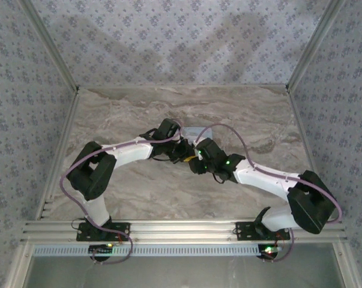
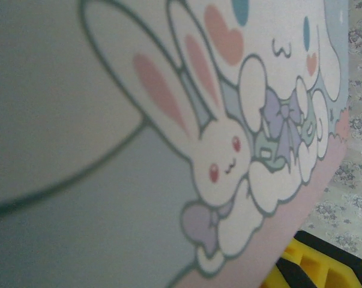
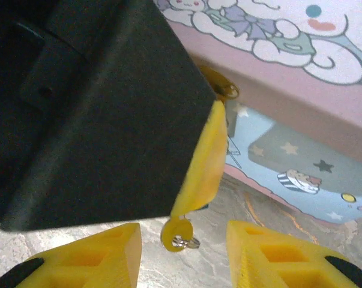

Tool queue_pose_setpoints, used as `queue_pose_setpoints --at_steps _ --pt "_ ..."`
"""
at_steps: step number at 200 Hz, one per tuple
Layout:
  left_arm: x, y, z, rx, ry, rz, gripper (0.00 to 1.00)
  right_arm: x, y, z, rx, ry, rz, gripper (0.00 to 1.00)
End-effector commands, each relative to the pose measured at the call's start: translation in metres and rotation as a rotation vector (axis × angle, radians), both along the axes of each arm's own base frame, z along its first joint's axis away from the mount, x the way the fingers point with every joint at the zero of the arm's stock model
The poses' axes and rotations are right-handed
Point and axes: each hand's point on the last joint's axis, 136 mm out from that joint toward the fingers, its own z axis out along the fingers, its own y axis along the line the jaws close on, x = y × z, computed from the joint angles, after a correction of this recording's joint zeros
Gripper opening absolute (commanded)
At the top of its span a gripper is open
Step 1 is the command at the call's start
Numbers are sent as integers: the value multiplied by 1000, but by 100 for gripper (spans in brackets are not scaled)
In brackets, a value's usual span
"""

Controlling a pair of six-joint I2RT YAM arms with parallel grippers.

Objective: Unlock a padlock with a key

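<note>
The marble table (image 1: pixel 138 114) carries the pale blue cartoon tin (image 3: pixel 301 66) near its middle, and both arms bend inward to meet at the tin's near side. In the top view the left gripper (image 1: pixel 179 150) is just in front of the tin, with the right gripper (image 1: pixel 197 161) close beside it and slightly nearer the bases. The left gripper's jaws are pressed together; they pinch a small yellow tab. One of its yellow fingers (image 3: pixel 203 162) slants edge-on across the tin's front wall. The right gripper (image 3: pixel 184 264) is spread, its yellow fingers apart and touching nothing. A gold clasp (image 3: pixel 224 89) sits under the tin's pink rim. Just below the clasp is a tiny dark grey-blue body, apparently the padlock (image 3: pixel 232 119), half hidden behind the slanting finger. The small yellow tab with a metal ring (image 3: pixel 177 234) hangs at that finger's lower end, over the gap between the right gripper's fingers.
</note>
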Motion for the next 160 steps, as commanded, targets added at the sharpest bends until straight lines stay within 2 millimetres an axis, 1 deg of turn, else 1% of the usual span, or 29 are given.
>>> queue_pose_setpoints --at_steps 1,9,35,51,80,87,95,104,115,138,160 --pt "2 -9 17 -41 -22 -39 0 8 6 9 -10 -47 5 40" --pt "2 -9 17 -41 -22 -40 0 9 7 9 -14 -47 9 38" --pt "3 -10 18 -44 -21 -41 0 11 9 6 -26 -43 11 38" --pt "3 -10 19 -46 -22 -43 0 12 9 5 -32 -44 9 35" --pt "4 -11 21 -48 -24 -45 0 13 8 3 -44 -49 8 34" --pt "4 -11 22 -49 -24 -44 0 13 8 3 -46 -50 7 30" --pt "4 -11 22 -49 -25 -45 0 14 8 3 -42 -53 4 23" --pt "3 -11 22 -48 -23 -47 0 13 8 4 -41 -55 7 21" --pt "3 -10 22 -48 -24 -48 0 13 9 5 -36 -57 9 16" --pt "2 -10 21 -46 -23 -49 0 12 11 6 -28 -54 23 0" --pt "2 -9 21 -41 -24 -49 0 12 13 6 -20 -50 32 0"
